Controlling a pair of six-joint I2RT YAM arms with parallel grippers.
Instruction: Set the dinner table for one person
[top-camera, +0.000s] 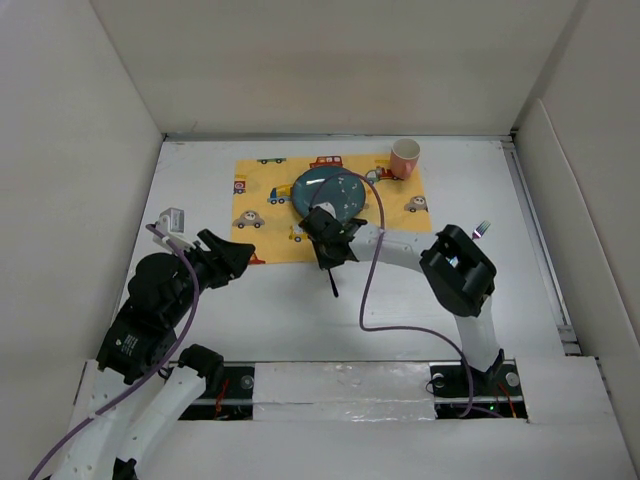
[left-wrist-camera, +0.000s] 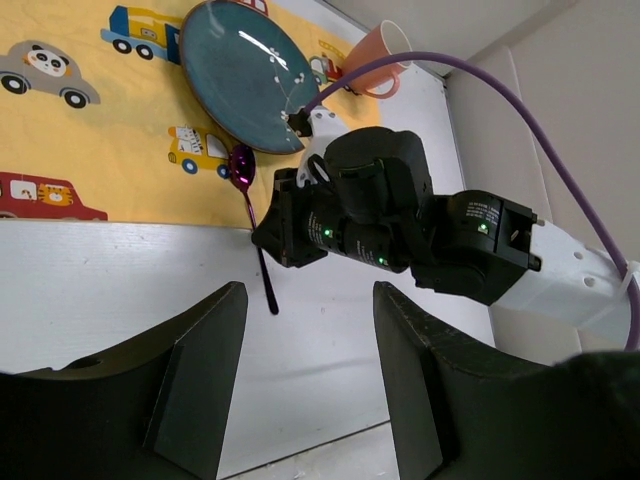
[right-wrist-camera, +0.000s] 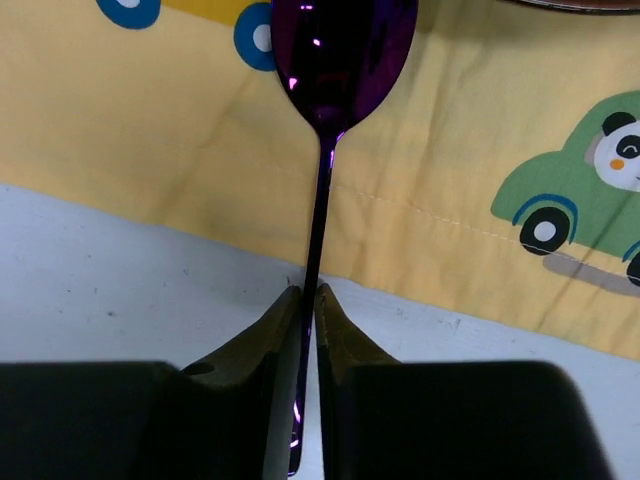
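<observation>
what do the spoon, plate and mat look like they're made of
Spoon: probably metal with a glossy purple coating; it shows mirror-like glints.
Plate: likely glazed ceramic, teal, with sharp light reflections.
Mat: cloth, matte yellow print, with a stitched hem along its edge.

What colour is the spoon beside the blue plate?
The spoon is shiny purple; the right wrist view shows it best.

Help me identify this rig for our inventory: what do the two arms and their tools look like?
Both arms, left arm and right arm, mix white link shells with black joint housings, each trailed by a purple cable. Green lights dot the right wrist. The left tool and right tool have black, wedge-shaped fingers.
</observation>
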